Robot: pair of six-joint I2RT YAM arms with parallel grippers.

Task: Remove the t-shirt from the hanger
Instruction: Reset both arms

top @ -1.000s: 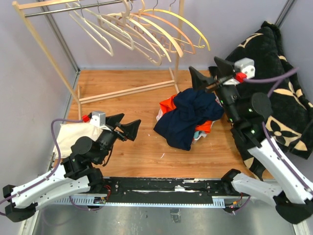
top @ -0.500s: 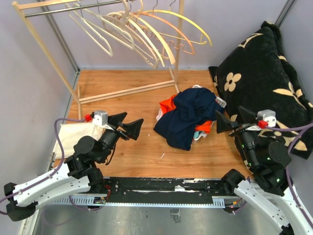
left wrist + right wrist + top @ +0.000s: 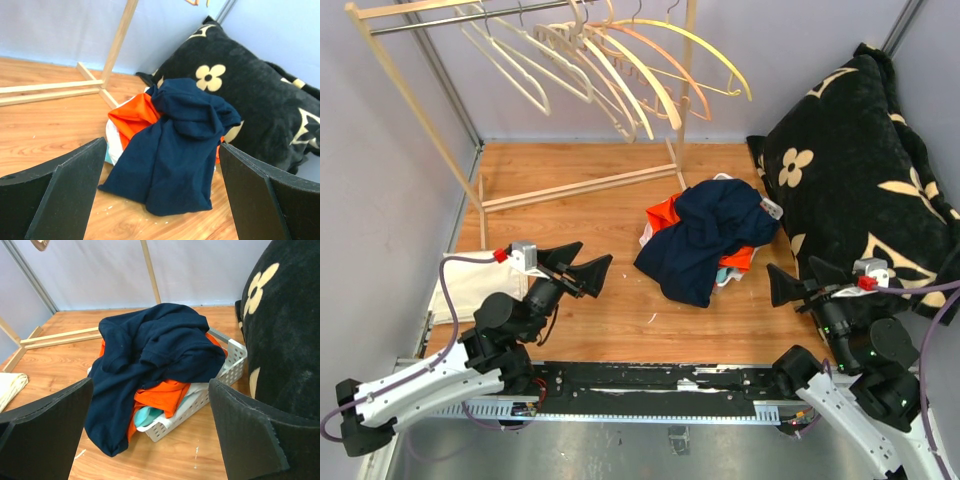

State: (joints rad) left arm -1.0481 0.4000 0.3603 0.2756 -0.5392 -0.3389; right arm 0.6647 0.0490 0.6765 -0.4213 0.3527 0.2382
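Crumpled navy-blue cotton t-shirt (image 3: 705,240) is pictured heaped over a white slatted plastic basket (image 3: 227,365) on the wooden tabletop (image 3: 570,210) (the pale hangers (image 3: 638,75) above hang bare). Removal is judged complete. Left tool (image 3: 582,262) and right tool (image 3: 802,280) are held spread wide and empty.

I have the left arm (image 3: 430,375) folded low at 7 o'clock, the left gripper (image 3: 595,254) aimed toward 2 o'clock with jaws spread wide and empty. The right arm (image 3: 865,400) sits tucked at 5 o'clock, the right gripper (image 3: 792,272) facing 10 o'clock, jaws equally wide, holding nothing.
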